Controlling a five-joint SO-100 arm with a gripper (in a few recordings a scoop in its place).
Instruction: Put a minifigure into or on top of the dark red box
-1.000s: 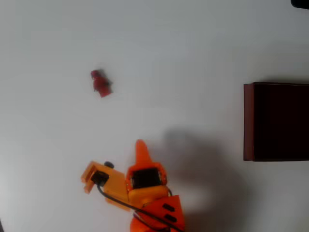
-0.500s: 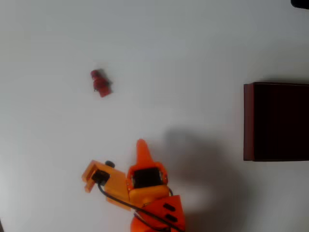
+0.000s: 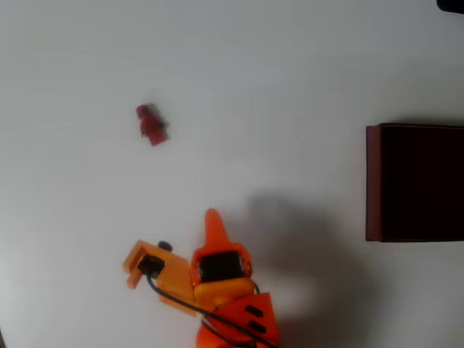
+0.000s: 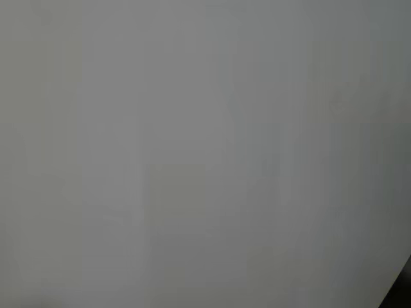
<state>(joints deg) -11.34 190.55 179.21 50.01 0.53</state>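
In the overhead view the minifigure [image 3: 151, 125], tiny and red with dark details, lies on the white table at the upper left. The dark red box [image 3: 415, 182] stands at the right edge, with maroon walls and an almost black inside; part of it is cut off by the frame. My orange gripper [image 3: 212, 220] is at the bottom centre, and its fingers meet in a single point aimed up the picture. It is shut and holds nothing. It is well below and to the right of the minifigure and far left of the box. The wrist view is plain grey surface.
The white table [image 3: 275, 80] stretches bare between the minifigure, the gripper and the box. My arm's shadow [image 3: 304, 246] falls to the right of the gripper. A dark object [image 3: 451, 4] pokes in at the top right corner.
The arm has barely shifted. The minifigure and the box stay where they were.
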